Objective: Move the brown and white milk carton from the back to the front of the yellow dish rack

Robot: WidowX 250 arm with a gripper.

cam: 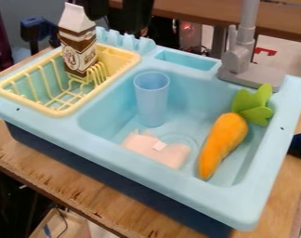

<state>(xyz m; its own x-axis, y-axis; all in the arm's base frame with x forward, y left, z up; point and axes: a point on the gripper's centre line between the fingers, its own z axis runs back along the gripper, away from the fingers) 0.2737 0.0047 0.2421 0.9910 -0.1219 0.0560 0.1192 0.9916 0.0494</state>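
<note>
Here's the brown-and-white carton (78, 44), long axis near vertical, at the yellow rack's (65, 111) far edge, camera-side of the dark gripper (130, 18); open or closed, I can't tell.

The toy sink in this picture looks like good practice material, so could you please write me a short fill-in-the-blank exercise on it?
The carton stands in the ____ dish rack.
The leaves on the orange toy carrot are ____.
The cup in the sink stands ____, not on its side.

Missing words: yellow; green; upright.
</note>
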